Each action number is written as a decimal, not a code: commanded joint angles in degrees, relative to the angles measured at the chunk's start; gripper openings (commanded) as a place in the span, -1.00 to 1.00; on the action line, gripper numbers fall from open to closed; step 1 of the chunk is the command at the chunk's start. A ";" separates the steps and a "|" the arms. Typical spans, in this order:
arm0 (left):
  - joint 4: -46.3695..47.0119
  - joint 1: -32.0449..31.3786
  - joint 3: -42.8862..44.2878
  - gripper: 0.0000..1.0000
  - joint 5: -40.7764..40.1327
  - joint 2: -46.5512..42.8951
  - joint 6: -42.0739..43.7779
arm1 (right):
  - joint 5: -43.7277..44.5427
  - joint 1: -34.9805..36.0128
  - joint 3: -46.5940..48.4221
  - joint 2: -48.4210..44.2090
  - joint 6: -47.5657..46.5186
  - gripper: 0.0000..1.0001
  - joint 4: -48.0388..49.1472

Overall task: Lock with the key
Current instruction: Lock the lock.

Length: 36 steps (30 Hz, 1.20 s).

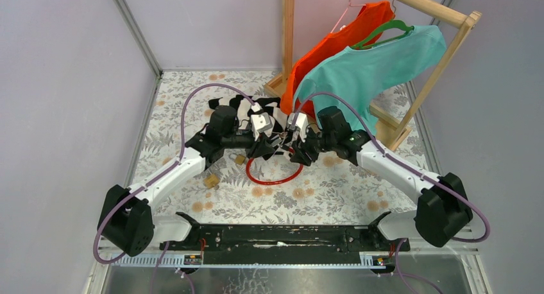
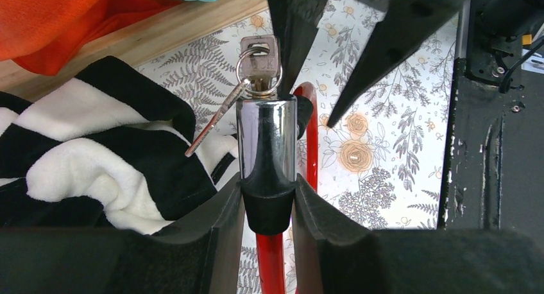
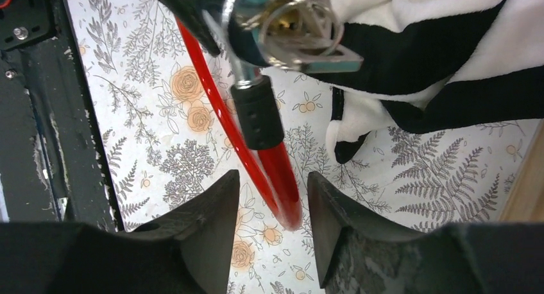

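At mid-desk (image 1: pixel 333 191), from above: shows both arms bent inward, left tool (image 1: pixel 260 144) and right tool (image 1: pixel 296 149) nearly nose to nose over the far arc of the red cable (image 1: pixel 272 180) loop. Puts a striped cloth (image 1: pixel 247 111) just behind them. Can't resolve tool opening or lock parts at this size.

Left wrist: finds the left tool closed narrow on the black collar (image 2: pixel 268 207) below the chrome lock cylinder (image 2: pixel 266 137), gripping it. Has the cylinder's long axis running straight away from that tool, up the frame, with the key (image 2: pixel 260 56) seated in the far end on the same axis. Shows a ring (image 2: pixel 238 68) and a spare key (image 2: pixel 215 124) dangling off to the left. Places the right tool's fingers (image 2: pixel 391 37) at top of frame, spread, tips just right of the key head. Nearer one looks about touching its edge; head not between them.

Right wrist: confirms the right tool open, moderately wide, holding nothing. Only shows patterned desk and a red run of cable through the gap. Puts the key bunch at top of frame, ahead of the tips, not yet between them. Too blurred to read the key-to-cylinder joint here.

Judgement: right tool for the key, being free and nearest. Probably needs a small sideways shift to straddle the key head, then close and twist about the cylinder axis while the left holds. Watch for snagging the ring.
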 commanded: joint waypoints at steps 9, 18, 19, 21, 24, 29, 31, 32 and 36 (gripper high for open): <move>8.32 0.54 -3.82 -1.00 2.26 -0.93 -6.91 | -5.00 -0.16 -1.06 1.35 5.01 -0.71 11.25; 13.08 0.23 -4.16 -1.00 0.02 0.53 -10.34 | -6.26 0.22 4.42 2.20 8.63 -1.00 10.77; 13.11 0.24 -4.24 -1.00 0.77 0.37 -10.11 | -6.16 0.20 4.92 2.26 8.65 -1.00 10.71; 13.01 0.00 -4.36 -1.00 3.35 0.25 -9.48 | -6.12 0.20 7.15 3.17 7.55 -1.00 8.38; 11.15 -1.31 -3.74 -1.00 5.08 0.18 -7.09 | -4.58 0.20 10.23 4.12 5.73 -1.00 5.96; 10.30 -1.88 -3.37 -1.00 3.75 -0.07 -6.12 | -2.13 0.20 11.19 3.29 3.14 -0.99 6.55; 11.19 -1.90 -3.76 -1.00 2.83 -0.29 -6.64 | 0.77 0.20 10.04 2.65 1.07 -0.96 6.99; 11.75 -1.88 -3.97 -1.00 2.30 -0.36 -6.88 | 2.20 0.12 9.13 2.25 0.17 -0.94 7.59; 14.13 -1.88 -4.48 -1.00 -0.36 -0.28 -7.08 | 5.06 0.11 6.19 1.28 -3.67 -0.87 9.55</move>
